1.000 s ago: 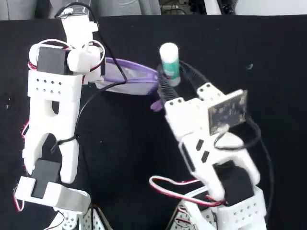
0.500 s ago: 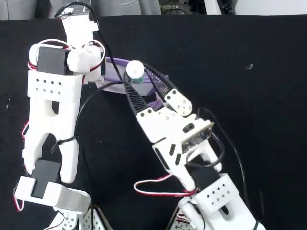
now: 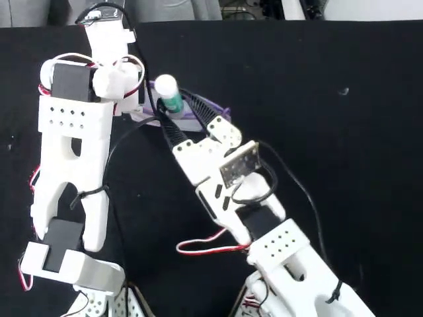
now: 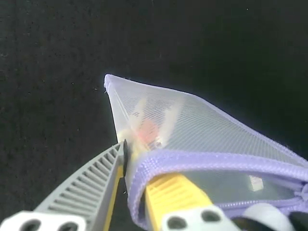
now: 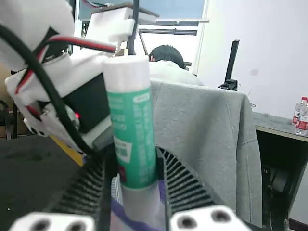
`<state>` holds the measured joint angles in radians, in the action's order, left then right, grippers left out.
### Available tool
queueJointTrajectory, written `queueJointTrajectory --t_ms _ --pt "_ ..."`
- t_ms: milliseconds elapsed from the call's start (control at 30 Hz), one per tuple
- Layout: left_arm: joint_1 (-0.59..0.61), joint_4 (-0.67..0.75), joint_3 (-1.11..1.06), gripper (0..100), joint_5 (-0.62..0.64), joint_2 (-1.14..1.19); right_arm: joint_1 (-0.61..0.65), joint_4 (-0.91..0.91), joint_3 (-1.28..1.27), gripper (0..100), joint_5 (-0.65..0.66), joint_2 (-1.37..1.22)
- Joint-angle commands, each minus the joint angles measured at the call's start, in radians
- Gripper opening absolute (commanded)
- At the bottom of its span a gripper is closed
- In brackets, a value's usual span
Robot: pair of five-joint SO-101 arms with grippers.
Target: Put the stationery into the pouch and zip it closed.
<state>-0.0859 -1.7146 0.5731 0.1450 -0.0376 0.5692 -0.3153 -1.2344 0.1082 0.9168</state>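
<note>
Glue stick [image 3: 168, 94] is the item in play: the right hand [image 5: 137, 168] is clamped on its lower body from both sides, cap upward and the stick close to upright, which suits feeding it end-first into a narrow opening rather than laying it across. From above it hangs over the near end of the pouch [image 4: 192, 130], just beside the wrist of the left arm [image 3: 73, 132]. Its lower end sits at the purple rim [image 4: 216, 161], though I cannot tell whether it has gone past the rim yet. The left hand [image 4: 130, 159] is closed on that rim at one end, one finger outside the mesh wall and one inside. This looks meant to lift the mouth off the black surface [image 3: 330, 99] and hold it open and steady so the pouch does not slide when the stick pushes in. Through the mesh, something pale and reddish lies near the far corner, too blurred to name. Judging by this, loading is partly done and the zip is still open. The next move calls for lowering the stick straight along the opening before letting go, since a tilt could catch the rim or knock against the other arm.
</note>
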Motion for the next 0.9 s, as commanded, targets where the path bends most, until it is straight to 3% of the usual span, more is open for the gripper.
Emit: queueJointTrajectory --t_ms 0,433,700,867 --pt "0.01 0.026 0.013 3 0.012 -0.006 -0.043 -0.003 0.001 1.1 0.008 -0.058" --pt "0.012 0.025 0.013 3 0.012 -0.006 -0.106 -0.31 0.012 1.5 0.015 -0.375" --pt "0.012 0.026 0.013 3 0.012 -0.006 -0.103 -0.206 0.079 22.7 0.008 -0.41" --pt "0.012 0.028 0.013 3 0.012 -0.006 -0.103 -0.158 0.099 24.4 0.015 -0.41"
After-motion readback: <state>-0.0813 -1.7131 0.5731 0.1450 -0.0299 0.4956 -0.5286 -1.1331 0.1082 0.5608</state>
